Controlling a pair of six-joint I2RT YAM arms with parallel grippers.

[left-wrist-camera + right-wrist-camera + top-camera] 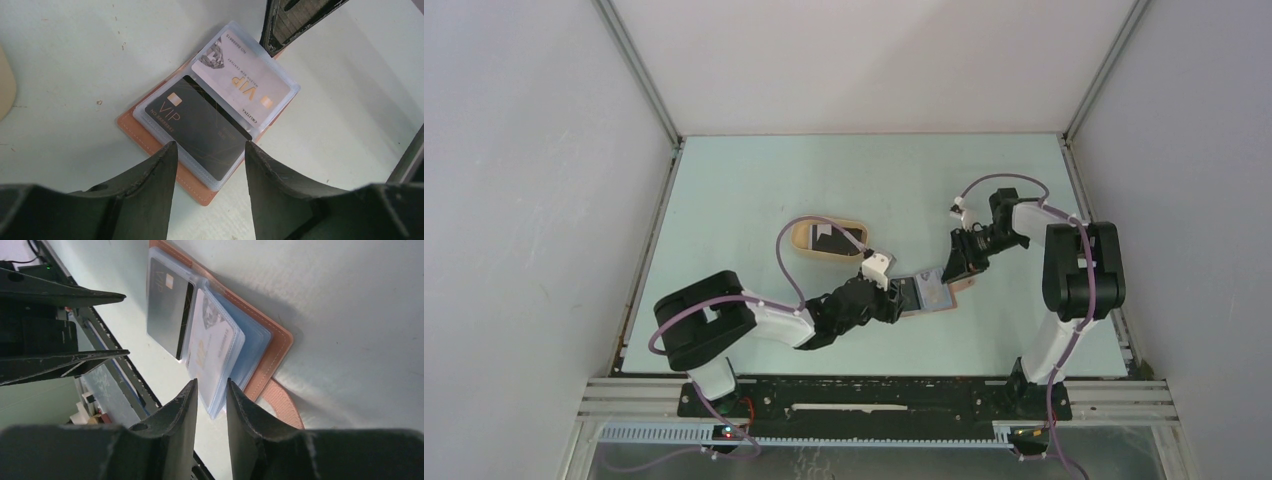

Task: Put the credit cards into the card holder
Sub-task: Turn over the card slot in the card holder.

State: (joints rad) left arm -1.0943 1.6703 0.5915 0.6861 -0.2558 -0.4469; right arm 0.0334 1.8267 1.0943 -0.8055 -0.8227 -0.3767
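The open wallet (932,293) is lying on the surface (744,180). The left tool (905,297) and right tool (952,271) are hovering at its edges. A tray (802,238) behind is holding cards (848,238).

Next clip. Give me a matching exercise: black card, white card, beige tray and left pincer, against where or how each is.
1 black card
2 white card
3 beige tray
4 left pincer

A open, fingers apart
B upper clear sleeve, left wrist view
C lower clear sleeve, left wrist view
D on the table, apart from the card holder

Pairs: 1-C, 2-B, 3-D, 4-A
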